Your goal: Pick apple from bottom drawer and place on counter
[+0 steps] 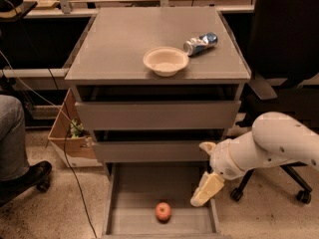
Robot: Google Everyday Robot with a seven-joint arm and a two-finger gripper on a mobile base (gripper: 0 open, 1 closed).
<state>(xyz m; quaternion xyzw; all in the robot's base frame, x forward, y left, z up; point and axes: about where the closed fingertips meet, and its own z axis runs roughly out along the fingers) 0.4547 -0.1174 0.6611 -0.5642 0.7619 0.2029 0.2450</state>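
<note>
The small red-orange apple [163,211] lies on the floor of the open bottom drawer [134,188], near its front edge. The gripper [206,168] hangs over the drawer's right side wall, above and to the right of the apple, apart from it. One cream finger [207,189] points down into the drawer and the other [206,146] sits higher, next to the middle drawer front. The jaws are open and hold nothing. The grey counter [124,39] tops the cabinet.
A cream bowl [165,60] and a crushed blue-silver can [200,43] sit on the counter. Two shallower drawers [157,114] are shut above. An office chair [289,83] stands right, a cardboard box [70,133] and a person's leg and shoe [20,173] left.
</note>
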